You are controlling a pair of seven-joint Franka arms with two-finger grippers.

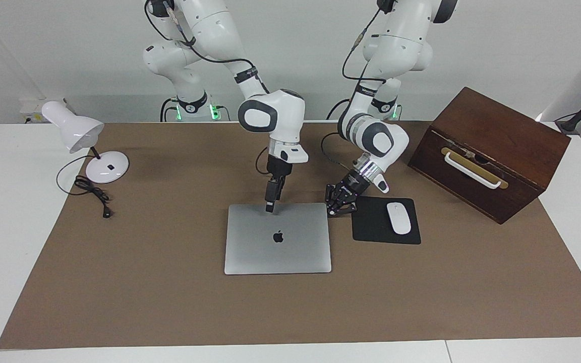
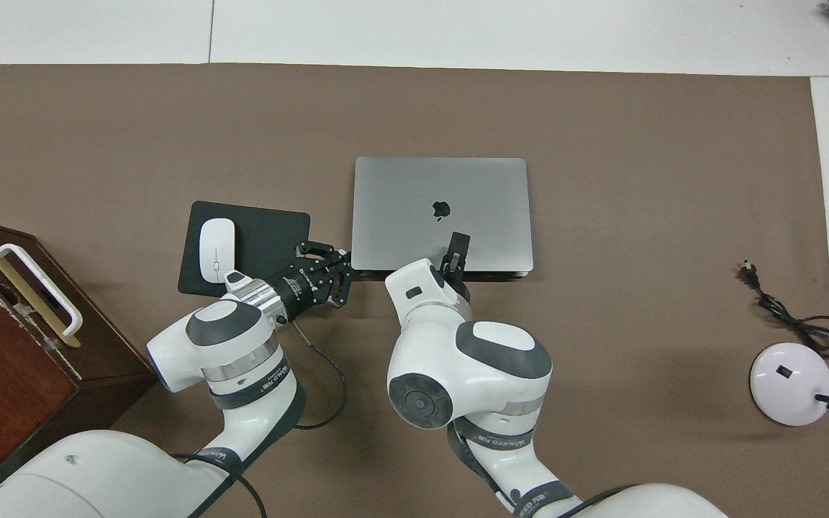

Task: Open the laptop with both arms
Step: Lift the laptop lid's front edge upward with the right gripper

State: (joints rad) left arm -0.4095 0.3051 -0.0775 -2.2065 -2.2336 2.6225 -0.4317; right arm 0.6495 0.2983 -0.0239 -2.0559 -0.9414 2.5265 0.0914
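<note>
The table [image 1: 169,302], under a brown mat, carries everything inspected. The facing view alone shows both arm bases and the upright lamp head; the overhead view alone shows the dark gap along the laptop's edge nearest the robots.

The wooden box [image 1: 492,151] sits at the left arm's end of the table. The laptop [image 1: 278,249] lies slightly open at mid-table, silver-grey lid up, dark apple logo showing. The mouse pad [image 1: 371,227] lies beside it toward the left arm's end, a white mouse [image 1: 399,218] on it. The lamp [image 1: 86,146] stands at the right arm's end.

The left end effector [image 1: 338,209] is closed, empty, low at the laptop's corner nearest the robots (contact cannot be confirmed). The right end effector [image 1: 270,206] points down over the lid's near edge; its fingers' state cannot be determined.
</note>
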